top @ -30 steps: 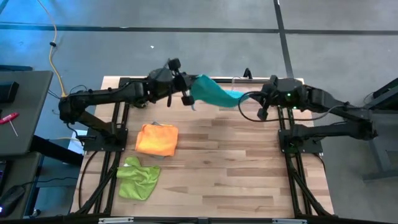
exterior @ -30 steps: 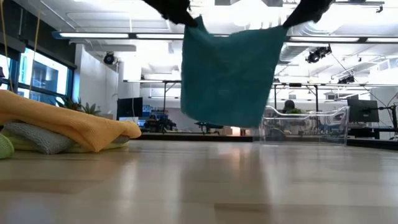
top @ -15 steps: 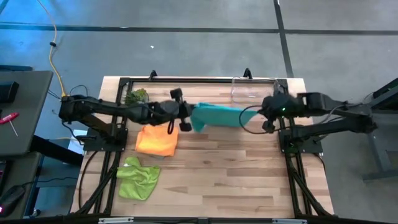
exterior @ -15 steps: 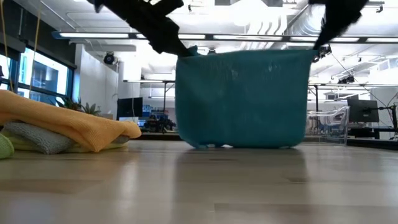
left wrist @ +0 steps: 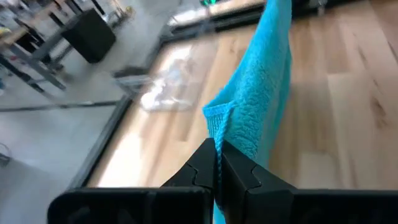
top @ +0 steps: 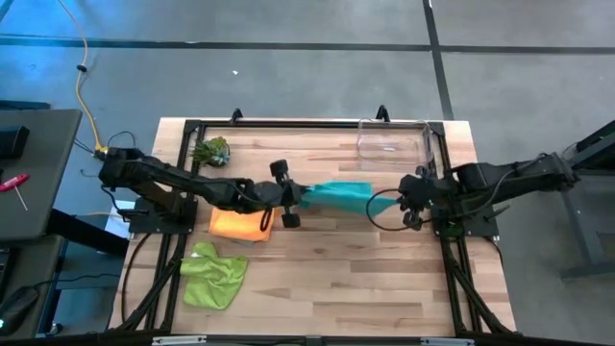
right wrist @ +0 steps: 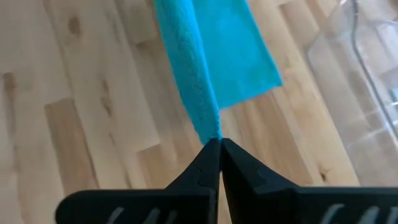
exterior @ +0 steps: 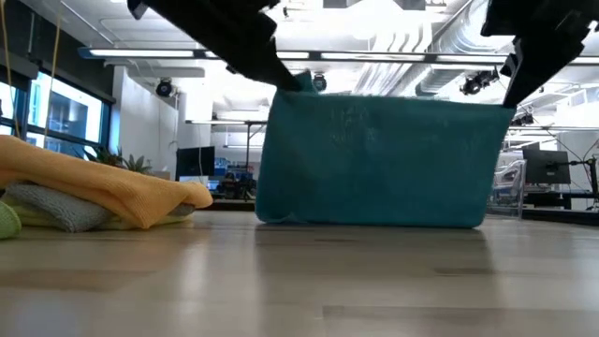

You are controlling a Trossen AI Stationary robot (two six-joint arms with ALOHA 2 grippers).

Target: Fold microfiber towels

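Observation:
A teal towel (top: 338,195) hangs spread between my two grippers over the middle of the table; its lower edge (exterior: 370,222) rests on the wood. My left gripper (top: 289,198) is shut on its upper left corner, and my right gripper (top: 403,203) is shut on its upper right corner. An orange towel (top: 240,222) lies folded at the left, on top of a grey one (exterior: 56,210). A lime green towel (top: 213,274) lies crumpled near the front left. My left gripper pinches the teal towel's upper corner (left wrist: 217,122) between its two fingertips, coming slanting down from the table's left. The towel hangs below, drawn fairly straight along its top edge (exterior: 393,97). My right gripper pinches the opposite upper corner (right wrist: 212,132) between its fingertips, slanting down from the table's right. The cloth drops from there, and its lower part (right wrist: 247,60) lies flat on the wood.
A clear plastic bin (top: 394,144) stands at the far right, just behind the towel. A small green spiky plant (top: 209,150) sits at the far left. Bare wood stretches across the near middle and right of the table (top: 365,279).
Both grippers have come down and toward the table's near edge, moving apart. The teal towel, first hanging open and clear of the table, is now spread wide between them with its lower edge laid on the wood.

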